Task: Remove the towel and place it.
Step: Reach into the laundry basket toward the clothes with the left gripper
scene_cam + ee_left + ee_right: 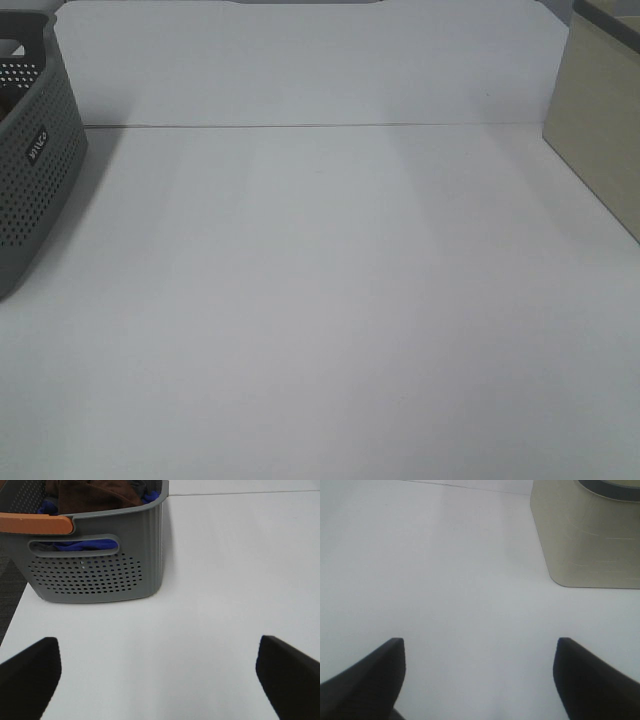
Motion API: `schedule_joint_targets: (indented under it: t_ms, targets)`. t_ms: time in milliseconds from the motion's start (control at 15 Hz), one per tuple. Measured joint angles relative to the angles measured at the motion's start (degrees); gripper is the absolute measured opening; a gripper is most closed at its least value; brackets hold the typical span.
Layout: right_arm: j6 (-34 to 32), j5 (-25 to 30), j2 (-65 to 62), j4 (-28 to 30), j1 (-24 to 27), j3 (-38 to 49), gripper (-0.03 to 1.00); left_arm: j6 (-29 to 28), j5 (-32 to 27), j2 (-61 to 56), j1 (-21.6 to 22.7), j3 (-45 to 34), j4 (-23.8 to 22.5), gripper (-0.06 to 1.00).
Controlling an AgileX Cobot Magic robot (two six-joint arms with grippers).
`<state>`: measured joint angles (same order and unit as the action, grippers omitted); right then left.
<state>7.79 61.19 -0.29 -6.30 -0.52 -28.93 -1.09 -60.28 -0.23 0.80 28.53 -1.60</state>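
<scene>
Left tool [160,680] and right tool [480,680] are both spread wide over the white counter [330,300], nothing in either. Further back, the grey perforated basket [100,575] on the counter's left edge has the brown towel [95,492] bunched inside with some blue cloth [85,545]. Beige box [600,130] sits at the far right corner.

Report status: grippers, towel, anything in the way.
Left gripper open, empty, facing grey basket. Right gripper open, empty, near beige box. Towel bunched inside basket, untouched. Blue cloth around it; orange handle at the rim.
</scene>
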Motion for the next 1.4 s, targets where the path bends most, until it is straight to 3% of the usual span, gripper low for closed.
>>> schedule_joint_targets:
  t_ms: [1400]
  targets:
    - [0.0,0.0,0.0,0.0,0.0,0.0,0.78,0.0,0.0,0.0,0.0,0.0,0.0,0.99]
